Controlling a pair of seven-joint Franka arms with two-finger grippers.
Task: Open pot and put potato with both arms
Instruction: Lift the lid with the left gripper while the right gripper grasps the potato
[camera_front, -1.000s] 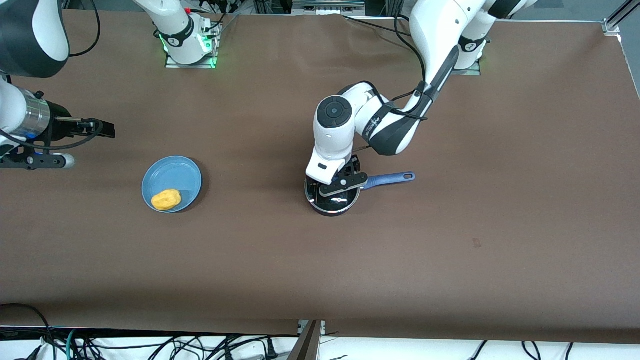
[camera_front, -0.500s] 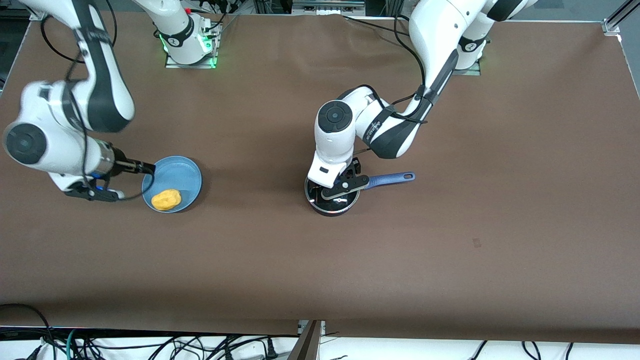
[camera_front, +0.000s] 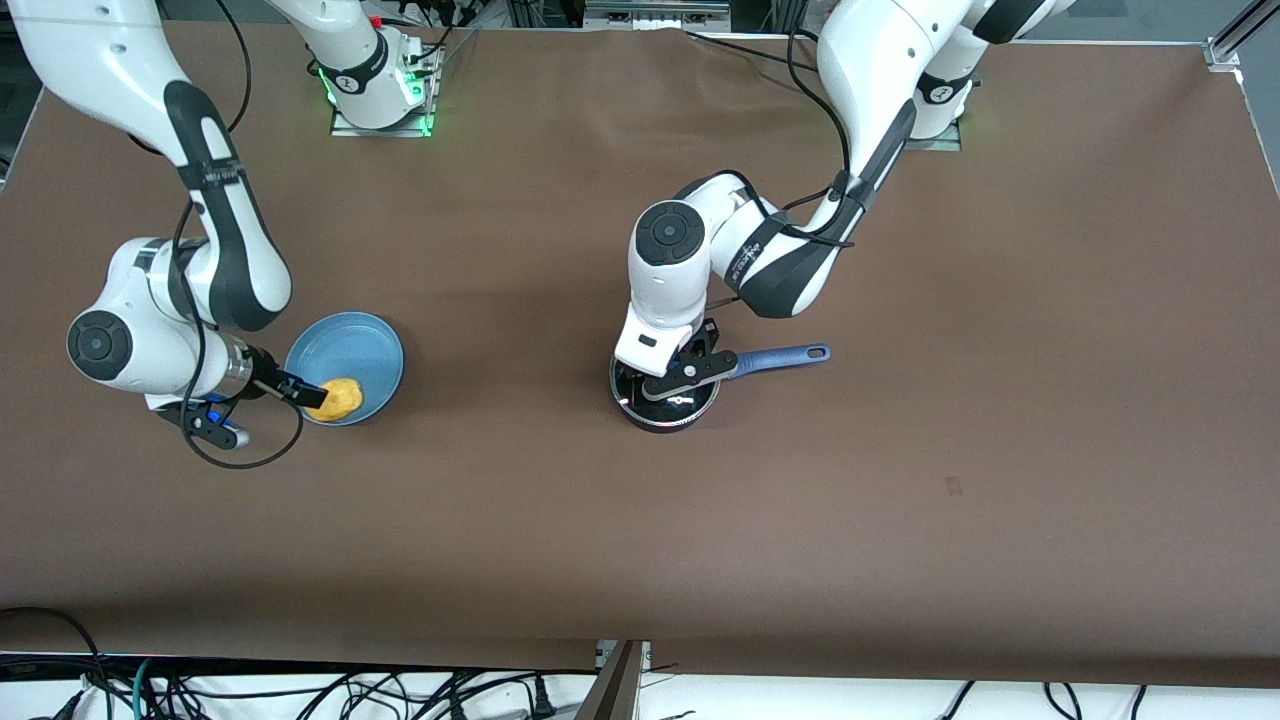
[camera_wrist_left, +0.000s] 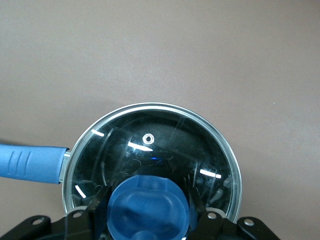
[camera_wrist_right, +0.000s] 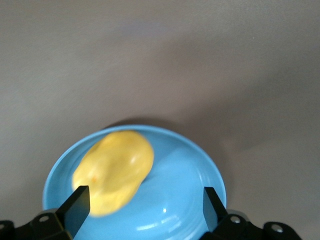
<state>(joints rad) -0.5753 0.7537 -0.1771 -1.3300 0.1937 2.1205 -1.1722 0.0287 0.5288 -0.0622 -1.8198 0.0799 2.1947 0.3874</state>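
The job has only just begun. The pot (camera_front: 664, 396) sits in the middle of the table with its glass lid (camera_wrist_left: 152, 165) on. The left gripper (camera_front: 683, 372) is down on the lid, its jaws pinching the blue knob (camera_wrist_left: 148, 207). The lid is not lifted yet. I cannot see inside the pot.

The potato (camera_front: 343, 397) lies on the blue plate (camera_front: 350, 340), near the right arm's end of the table. The right gripper (camera_front: 312, 395) is low over the plate, jaws spread wide beside the potato, not squeezing it. Lifting the lid, grabbing the potato and dropping it in the pot are all left to do.

Glossy glass lid (camera_wrist_left: 165, 150) with metal rim; matt brown table (camera_front: 900, 520).
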